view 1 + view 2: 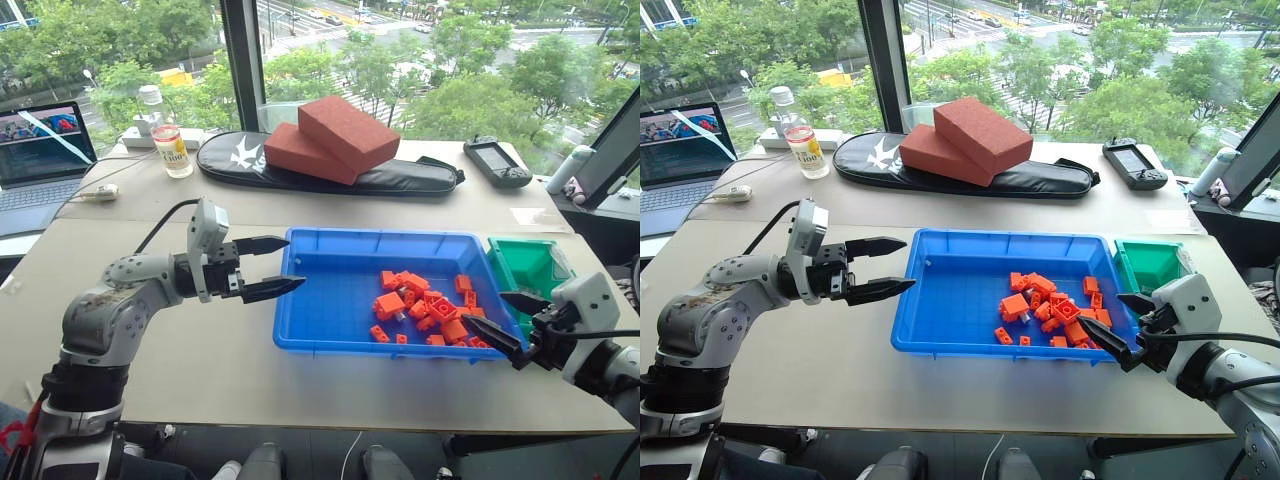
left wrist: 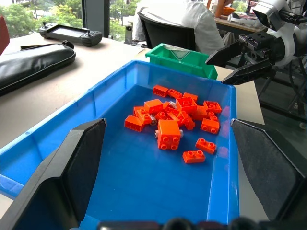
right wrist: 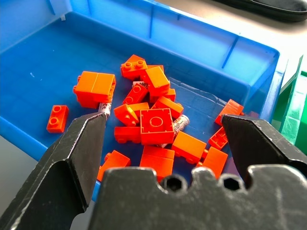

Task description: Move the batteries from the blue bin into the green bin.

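We see the blue bin (image 1: pixel 330 300) on the desk (image 1: pixel 180 350), the green bin (image 1: pixel 525 265) touching its right end. Batteries (image 3: pixel 181 123) lie half-buried among orange bricks (image 1: pixel 430 310) at right; the bin's left half is bare. Left tool (image 1: pixel 272 267) spread wide, empty, at the left rim. Right tool (image 1: pixel 508 320) spread wide, empty, over the near right corner.

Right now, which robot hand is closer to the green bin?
Right. The right gripper hangs open by the blue bin's near corner, just beside the green bin. The left gripper is open at the blue bin's left end.
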